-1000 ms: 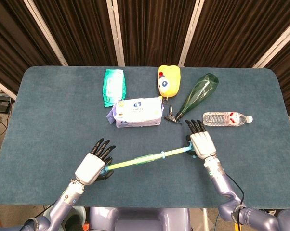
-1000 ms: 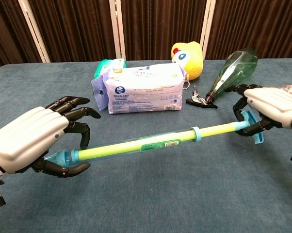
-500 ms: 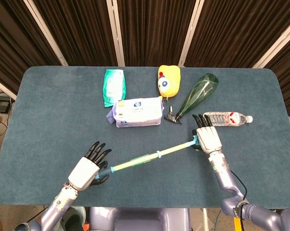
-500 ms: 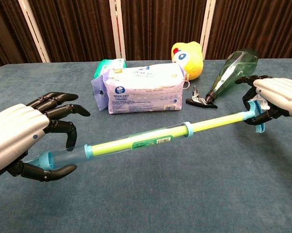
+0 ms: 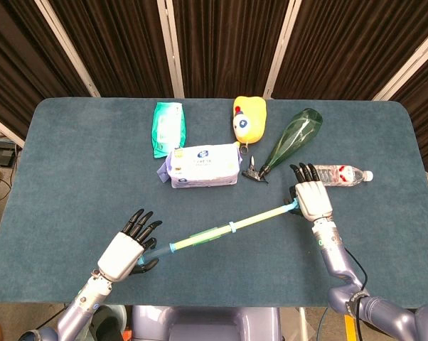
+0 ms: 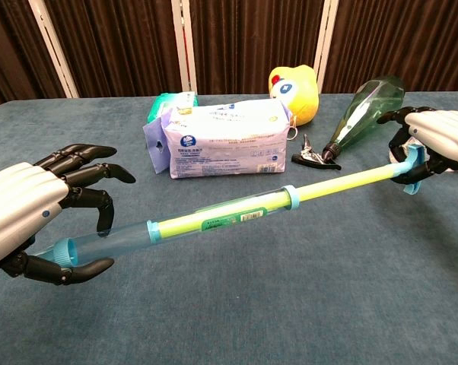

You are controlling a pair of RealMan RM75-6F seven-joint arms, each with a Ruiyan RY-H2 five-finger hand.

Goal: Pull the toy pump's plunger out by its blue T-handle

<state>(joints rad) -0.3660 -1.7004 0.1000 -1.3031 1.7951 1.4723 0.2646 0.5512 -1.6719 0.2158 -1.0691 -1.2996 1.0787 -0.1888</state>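
Toy pump held up between both hands above the near part of the worktop.

The left hand has its fingers curled around the clear barrel's near-left end, and the right hand grips the blue T-handle at the right, the yellow plunger drawn well out of the barrel. Farther back lie a wipes pack, a green pouch, a yellow toy, a green bottle and a water bottle.

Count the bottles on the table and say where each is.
2. The green spray bottle lies tilted at the back right; the clear water bottle lies on its side beside the right robot hand.
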